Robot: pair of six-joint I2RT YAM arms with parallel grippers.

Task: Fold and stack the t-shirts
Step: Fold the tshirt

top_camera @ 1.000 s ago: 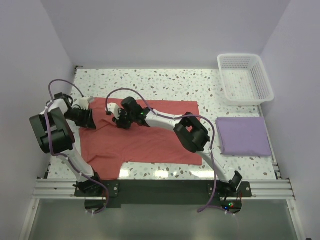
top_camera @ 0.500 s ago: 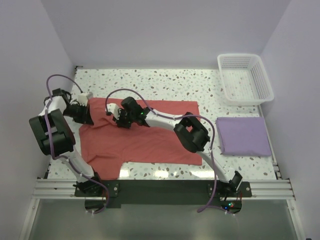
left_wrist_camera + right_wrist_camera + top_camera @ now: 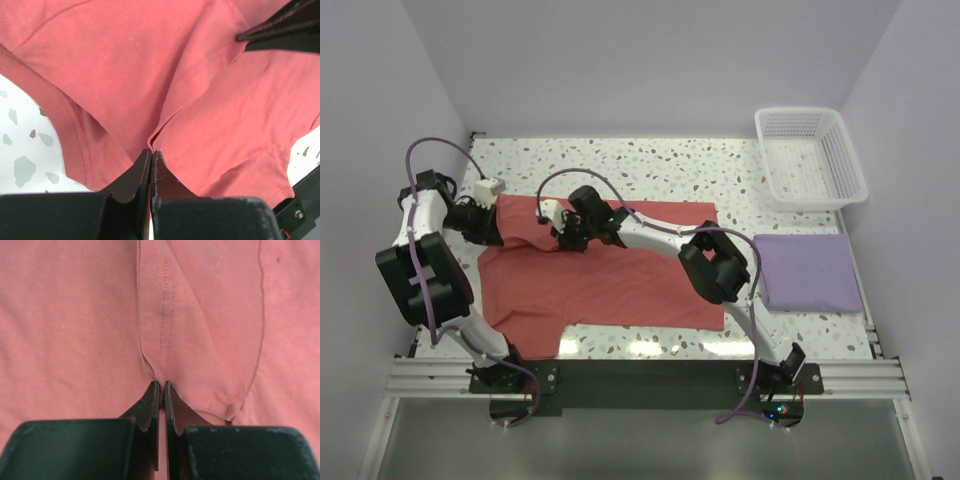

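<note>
The salmon red t-shirt (image 3: 610,275) lies spread on the speckled table, with a sleeve hanging toward the near edge. My left gripper (image 3: 492,232) is shut on a pinched fold of it at its far left part (image 3: 151,149). My right gripper (image 3: 563,232) is shut on a stitched hem near the shirt's upper left. The red cloth fills the right wrist view and much of the left. The lavender t-shirt (image 3: 808,272) lies folded as a rectangle at the right, away from both grippers.
A white lattice basket (image 3: 810,158) stands at the back right corner. The purple side walls close in on the left and right. The table (image 3: 650,160) ends at a metal rail (image 3: 640,375) at the near side.
My left gripper has moved up, lifting the shirt's left part. My right gripper has risen slightly and stays on the hem.
</note>
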